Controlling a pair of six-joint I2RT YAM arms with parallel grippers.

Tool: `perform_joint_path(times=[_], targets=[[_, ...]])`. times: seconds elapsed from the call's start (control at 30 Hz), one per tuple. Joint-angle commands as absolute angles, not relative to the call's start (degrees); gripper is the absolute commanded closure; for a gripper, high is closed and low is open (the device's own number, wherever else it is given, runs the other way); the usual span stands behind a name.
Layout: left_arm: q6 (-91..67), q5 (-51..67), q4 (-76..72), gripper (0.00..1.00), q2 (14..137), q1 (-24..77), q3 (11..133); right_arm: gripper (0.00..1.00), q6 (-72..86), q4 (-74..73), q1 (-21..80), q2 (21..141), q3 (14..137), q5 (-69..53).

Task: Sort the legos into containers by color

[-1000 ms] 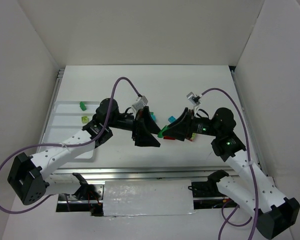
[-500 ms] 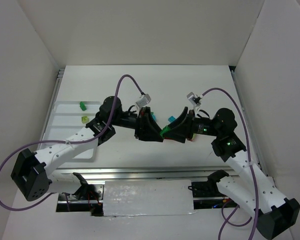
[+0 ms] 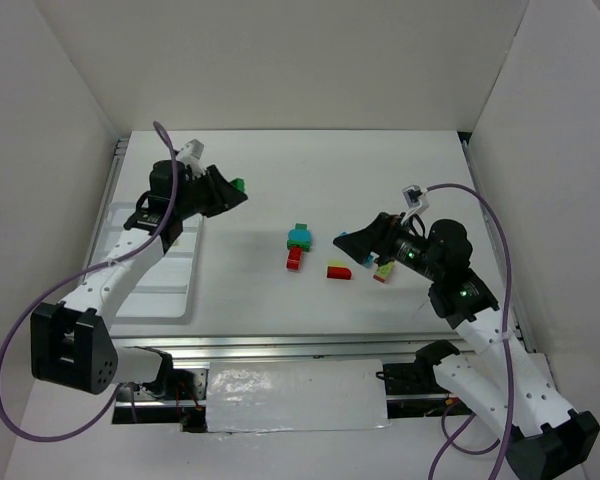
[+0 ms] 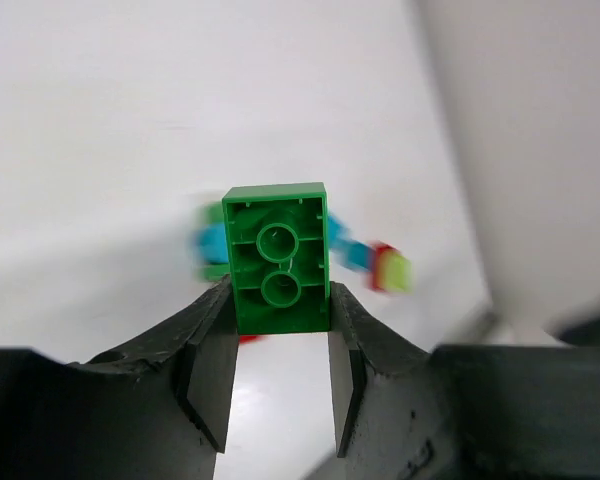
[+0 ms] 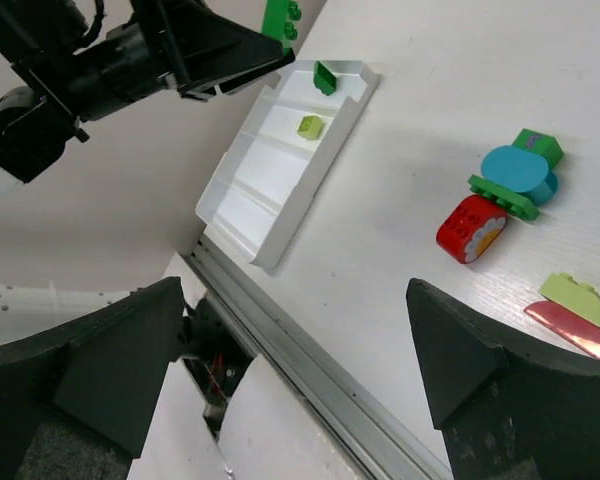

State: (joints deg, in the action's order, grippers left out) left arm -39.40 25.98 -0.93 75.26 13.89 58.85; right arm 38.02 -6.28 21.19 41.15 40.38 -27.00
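Left arm extended, left fingers pinching green brick, right fingers spread wide

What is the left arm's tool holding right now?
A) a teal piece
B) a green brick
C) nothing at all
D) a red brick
B: in the left wrist view the green brick sits clamped between the two fingers of the left tool, its hollow underside facing the camera.

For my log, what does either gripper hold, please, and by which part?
Left gripper pinches a green brick by its two long sides; right gripper holds nothing.
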Motion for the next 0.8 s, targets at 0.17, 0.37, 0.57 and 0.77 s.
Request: perform_joint_path(times=[0.17,0.37,0.57,0.77], targets=[[-40.69,-10.37,15.63,1.00,83.73,5.47,64.93,0.00,37.53,-7.82,21.09,40.69,39.46,-26.81],[-41.83,-12.39,18.63,1.00,92.45,1.24,69.52,0.00,36.22,-9.05,20.92,40.43,39.38,-27.33],[-42.54,-13.88,20.82,1.00,97.63,0.18,73.03,0.00,35.68,-9.49,20.92,41.13,39.81,-27.86],[-41.92,-13.19,20.22,0.91,101.16,-0.87,73.56,0.00,35.77,-9.05,20.92,42.19,39.99,-29.00]])
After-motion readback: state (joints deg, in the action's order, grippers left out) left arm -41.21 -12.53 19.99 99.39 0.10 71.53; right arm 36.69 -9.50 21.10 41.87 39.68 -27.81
